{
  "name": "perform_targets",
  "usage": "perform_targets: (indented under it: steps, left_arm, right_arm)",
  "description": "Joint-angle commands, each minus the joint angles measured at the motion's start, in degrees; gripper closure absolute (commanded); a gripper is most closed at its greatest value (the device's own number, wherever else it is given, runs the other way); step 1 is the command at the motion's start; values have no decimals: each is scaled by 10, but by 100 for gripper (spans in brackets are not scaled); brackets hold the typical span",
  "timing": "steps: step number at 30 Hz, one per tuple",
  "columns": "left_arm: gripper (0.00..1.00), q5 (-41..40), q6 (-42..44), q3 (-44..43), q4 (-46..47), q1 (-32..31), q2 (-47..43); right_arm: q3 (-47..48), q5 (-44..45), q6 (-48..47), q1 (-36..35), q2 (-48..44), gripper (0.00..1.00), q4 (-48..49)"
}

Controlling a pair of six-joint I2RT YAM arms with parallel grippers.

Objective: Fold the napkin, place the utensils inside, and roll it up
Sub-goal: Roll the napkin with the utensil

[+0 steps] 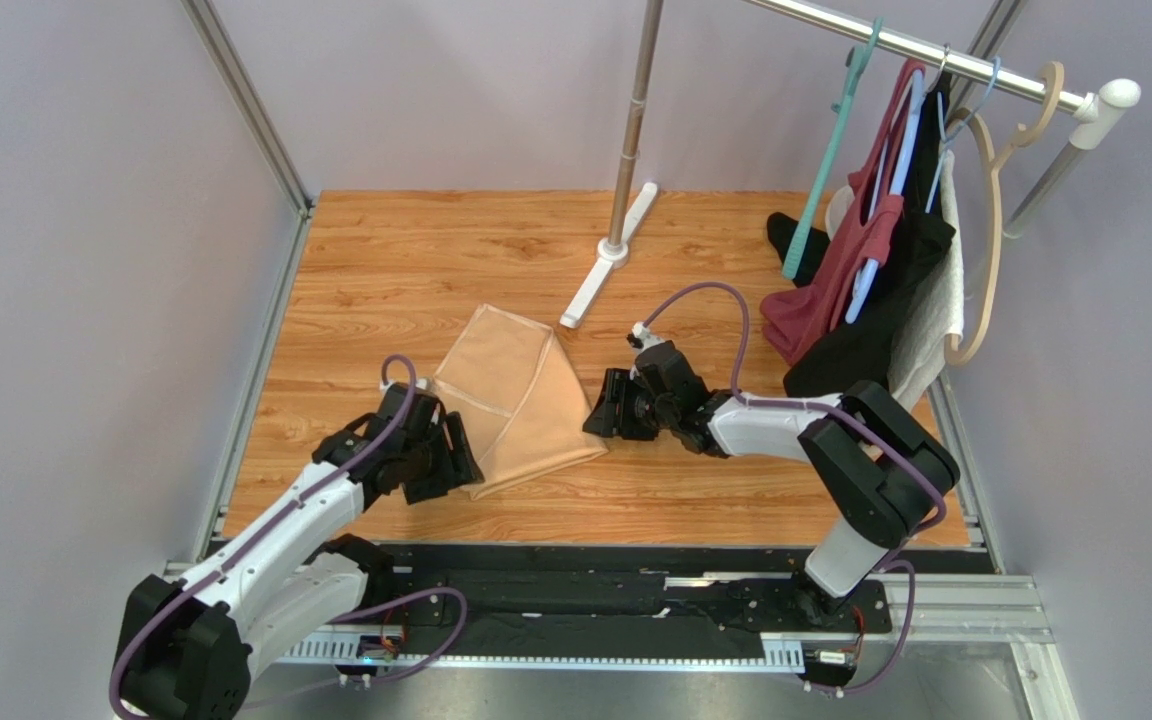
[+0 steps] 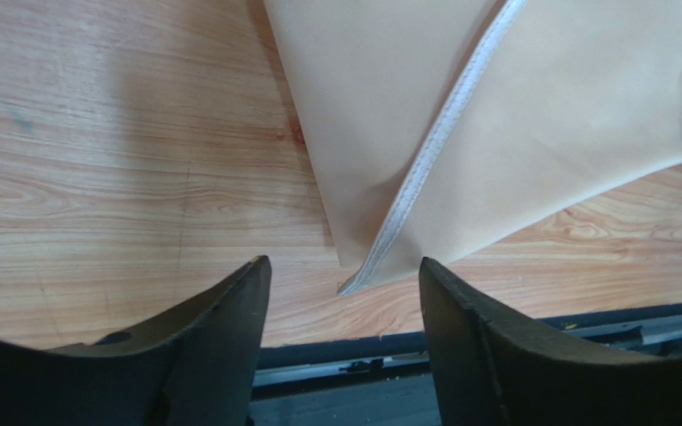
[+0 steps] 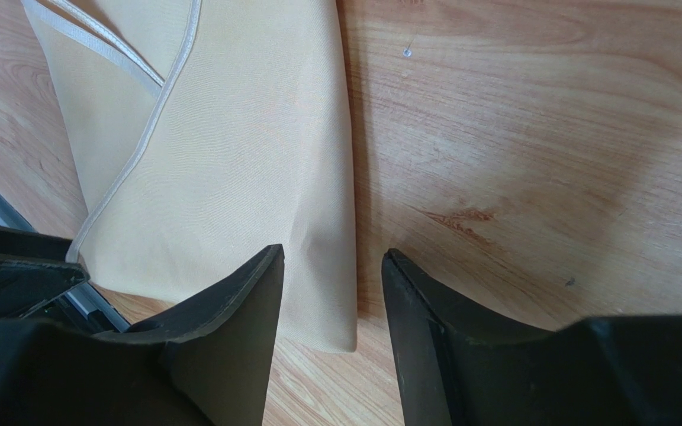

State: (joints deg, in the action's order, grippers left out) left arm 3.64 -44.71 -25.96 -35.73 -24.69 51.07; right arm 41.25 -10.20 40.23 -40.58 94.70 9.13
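The napkin lies folded flat on the wood table, a little toward 9 o'clock of the table's middle, with one layer lapped over another. A pale hem runs along the upper layer to its near corner. The left gripper sits at the napkin's 7 o'clock, jaws apart. In its wrist view that near corner lies on the table in line with the gap, just past the fingertips, and is not pinched. The right gripper sits at the napkin's 3 o'clock, jaws apart too. Its wrist view shows the cloth's straight edge running down between the two fingers, lying flat and loose. The white pole foot rests at the napkin's 1 o'clock, apart from it. Garments hang at the table's 2 o'clock.
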Motion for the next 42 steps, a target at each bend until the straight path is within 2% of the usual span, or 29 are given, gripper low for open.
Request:
perform_targets:
  steps: [1, 5, 9, 12, 13, 19, 22, 26, 28, 30, 31, 32, 34, 37, 38, 40, 41, 42]
  left_arm:
    - [24, -35, 16, -82, -63, -3, -12]
    - [22, -106, 51, -131, -89, -15, -19]
    - [21, -149, 111, -180, -66, -54, 11]
    - [21, -139, 160, -189, 27, -102, 38]
    - [21, -131, 172, -180, 91, -119, 51]
    - [24, -1, 240, -125, 327, -127, 112]
    - [26, 46, 290, -112, 387, -137, 140]
    - [26, 25, 316, -106, 392, -163, 157]
    - [26, -1, 302, -98, 387, -165, 166]
    - [26, -35, 266, -99, 360, -165, 168]
    - [25, -90, 251, -100, 344, -164, 165]
    - [24, -105, 224, -102, 331, -160, 163]
    - [23, -105, 196, -96, 315, -132, 147]
    - [23, -106, 130, -78, 304, -78, 114]
    - [22, -115, 120, -75, 297, -67, 106]
    - [20, -149, 78, -81, 246, -28, 95]
    - [17, -153, 60, -85, 222, -7, 98]
    - [16, -150, 48, -89, 187, 40, 109]
  right_arm:
    - [8, 18, -15, -2, -19, 48, -35]
    - [18, 41, -36, 0, -54, 45, -73]
    - [20, 44, -43, 0, -87, 44, -89]
    - [18, 35, -37, 0, -99, 44, -124]
    - [16, 29, -33, 0, -106, 44, -125]
    - [-29, 0, 16, 1, -132, 44, -98]
    - [-57, -27, 19, 8, -149, 44, -60]
    - [-72, -40, -43, 16, -179, 44, -56]
    - [-74, -54, -121, 7, -207, 44, -56]
    - [-72, -25, -175, -21, -246, 44, -63]
    - [-62, 11, -238, -59, -255, 44, -73]
    - [-57, 35, -264, -78, -262, 44, -78]
    - [-46, 80, -325, -120, -259, 44, -77]
    - [-14, 91, -375, -149, -220, 46, -70]
    - [-14, 101, -425, -163, -212, 46, -59]
    - [-11, 147, -458, -201, -197, 46, -24]
    - [-11, 147, -477, -209, -184, 46, -11]
    - [-11, 145, -487, -216, -178, 46, 4]
